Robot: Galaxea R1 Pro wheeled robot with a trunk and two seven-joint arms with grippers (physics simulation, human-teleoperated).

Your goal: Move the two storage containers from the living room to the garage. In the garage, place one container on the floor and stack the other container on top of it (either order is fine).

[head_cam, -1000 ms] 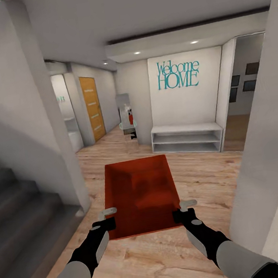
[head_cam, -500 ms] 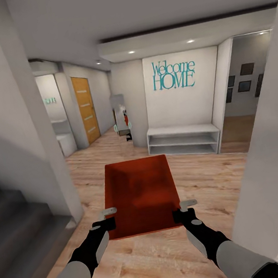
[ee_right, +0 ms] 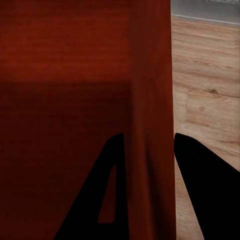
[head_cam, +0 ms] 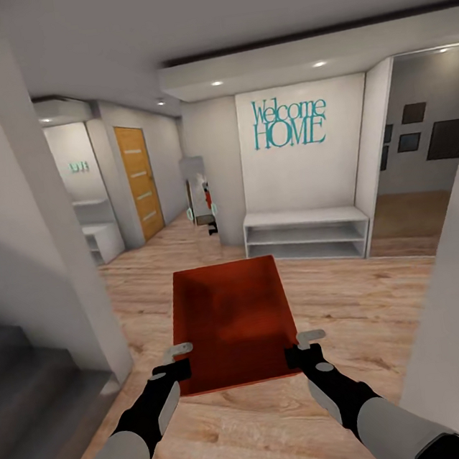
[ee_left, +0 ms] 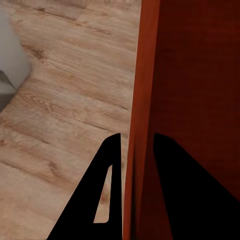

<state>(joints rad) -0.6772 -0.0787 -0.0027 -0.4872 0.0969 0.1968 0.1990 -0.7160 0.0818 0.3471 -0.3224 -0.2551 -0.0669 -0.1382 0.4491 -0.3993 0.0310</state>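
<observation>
My left fingers (ee_left: 112,165) straddle the left wall of the bin (head_cam: 233,319), one finger outside and one inside, clamped on it. My right fingers (ee_right: 192,170) grip the right wall the same way. In the head view the left gripper (head_cam: 179,350) and right gripper (head_cam: 310,336) sit at the bin's near corners, one on each side.

The bin is orange-red, rectangular, open-topped, with plain smooth walls and a flat bottom in shadow. It hangs level between my two arms, above the wood-plank floor (head_cam: 355,300), straight ahead of me.

A grey wall (head_cam: 18,272) stands close on my left with dark stairs (head_cam: 35,400) at its foot; a white wall edge (head_cam: 458,315) crowds my right. Between them the floor lies open ahead to a low white shelf (head_cam: 306,234) under a "Welcome HOME" sign (head_cam: 291,122). A passage with an orange door (head_cam: 140,180) runs off to the left of the shelf, and an opening (head_cam: 413,191) lies to its right.
</observation>
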